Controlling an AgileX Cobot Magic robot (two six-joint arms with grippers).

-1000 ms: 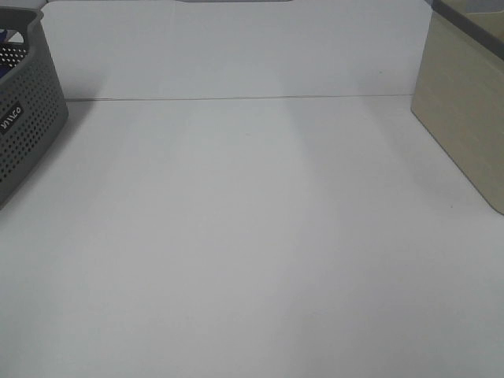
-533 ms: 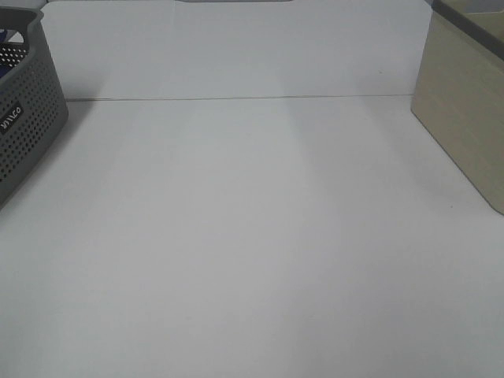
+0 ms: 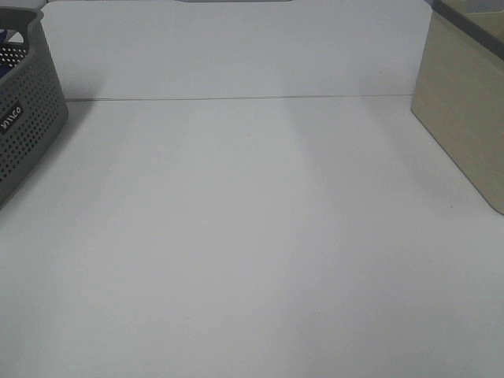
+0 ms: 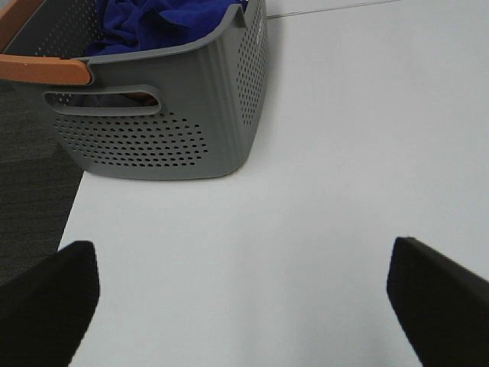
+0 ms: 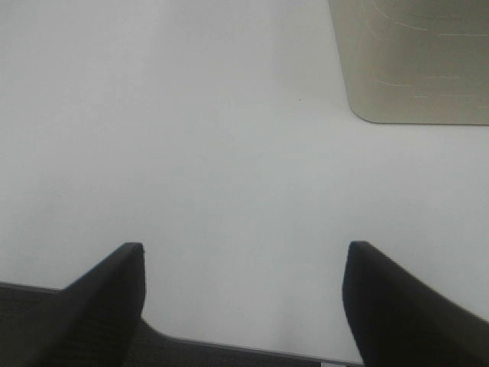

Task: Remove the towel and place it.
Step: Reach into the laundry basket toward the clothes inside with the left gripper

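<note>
Our towel (image 4: 153,23) sits bunched in the grey basket (image 4: 191,115) just ahead of our left claw (image 4: 241,264), far from the right claw (image 5: 244,264), both open, empty.

The small white logo (image 3: 9,120) on the grey basket (image 3: 35,102) seems too blurred to read.

Brightness: you are seeing a bright, evenly lit white table (image 3: 252,236), looking slightly washed out from the high camera.
Shadows: the grey basket (image 4: 176,130) is casting a soft, short shadow along its base; faint broad bands are shading the tabletop.
Focus: the left gripper (image 4: 243,248) and right gripper (image 5: 244,247) are showing as dark, soft-edged silhouettes in your wrist views.
</note>
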